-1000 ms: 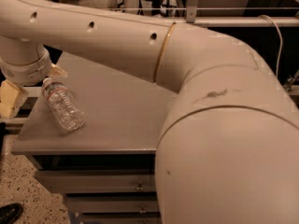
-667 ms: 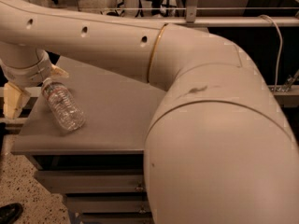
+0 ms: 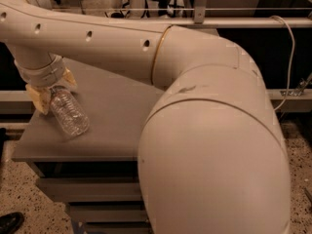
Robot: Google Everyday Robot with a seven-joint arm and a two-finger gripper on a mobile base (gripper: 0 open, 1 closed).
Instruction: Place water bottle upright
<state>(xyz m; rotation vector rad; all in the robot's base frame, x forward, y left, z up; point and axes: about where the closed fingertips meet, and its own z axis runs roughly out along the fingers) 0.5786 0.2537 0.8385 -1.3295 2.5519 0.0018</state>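
Note:
The water bottle [image 3: 70, 116], clear and ribbed, lies on its side on the grey table [image 3: 112, 116] near the left edge, its base pointing toward the front. Its cap end is hidden under my wrist. My gripper [image 3: 53, 88] comes down from the upper left. Its yellowish fingers [image 3: 39, 99] sit on either side of the bottle's upper end, still closing. The bottle still rests on the table top.
My large white arm [image 3: 204, 130] fills the right and middle of the view and hides much of the table. A metal rail [image 3: 195, 22] and a white cable [image 3: 291, 57] run behind. Speckled floor lies below the table's front edge.
The left finger has moved right, from clear of the bottle to beside its upper end. The bottle has stayed in place on the table.

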